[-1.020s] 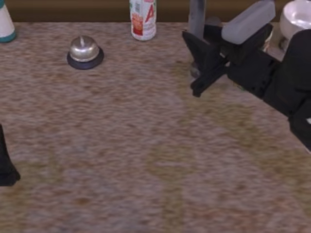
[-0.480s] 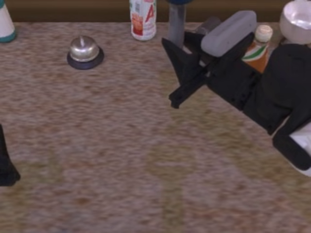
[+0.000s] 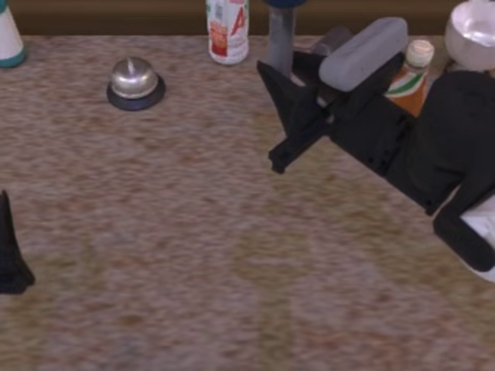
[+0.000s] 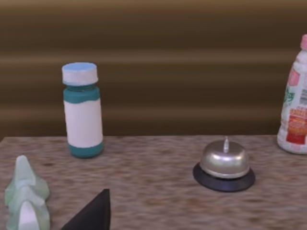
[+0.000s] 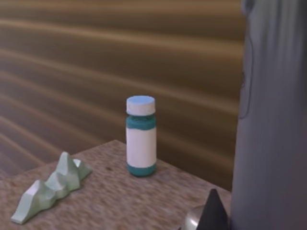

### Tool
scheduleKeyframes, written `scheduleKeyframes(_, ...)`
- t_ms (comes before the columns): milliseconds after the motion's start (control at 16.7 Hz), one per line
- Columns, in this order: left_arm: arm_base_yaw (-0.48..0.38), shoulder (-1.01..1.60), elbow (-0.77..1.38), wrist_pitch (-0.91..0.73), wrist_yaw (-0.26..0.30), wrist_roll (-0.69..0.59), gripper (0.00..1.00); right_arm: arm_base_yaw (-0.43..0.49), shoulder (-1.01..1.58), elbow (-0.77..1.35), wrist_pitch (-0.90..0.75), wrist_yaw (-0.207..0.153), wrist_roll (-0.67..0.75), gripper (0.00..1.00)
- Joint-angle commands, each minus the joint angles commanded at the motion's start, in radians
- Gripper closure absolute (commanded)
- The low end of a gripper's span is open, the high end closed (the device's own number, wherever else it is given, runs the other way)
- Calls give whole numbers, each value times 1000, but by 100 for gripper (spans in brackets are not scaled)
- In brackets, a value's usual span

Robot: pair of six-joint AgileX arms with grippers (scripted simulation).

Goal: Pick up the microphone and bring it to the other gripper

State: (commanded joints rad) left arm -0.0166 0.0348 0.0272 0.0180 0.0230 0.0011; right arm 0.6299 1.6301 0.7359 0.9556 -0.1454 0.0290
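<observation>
Right tool (image 3: 288,73) raised, clamped (far side); left tool (image 3: 11,255) parked left.

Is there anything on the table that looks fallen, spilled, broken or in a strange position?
Nothing stands out. The bell, the red and white bottle and the teal bottle all stand upright. The microphone is upright in the right gripper. Nothing looks spilled.

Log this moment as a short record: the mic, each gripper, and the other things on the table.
microphone: upright grey handle, held off the table near the far edge
right gripper: shut on the microphone
left gripper: parked at the table's left edge
service bell: far left area
white and red bottle: far edge
white and teal bottle: far left corner
</observation>
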Motion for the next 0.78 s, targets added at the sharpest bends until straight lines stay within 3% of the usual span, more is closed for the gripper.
scheduleKeyframes(240,-73,194,128,84,103,5,0,0,0,0,0,0,0,100)
scheduleKeyframes(780,-294,903,506,329,417,13,0,0,0,0,0,0,0,100)
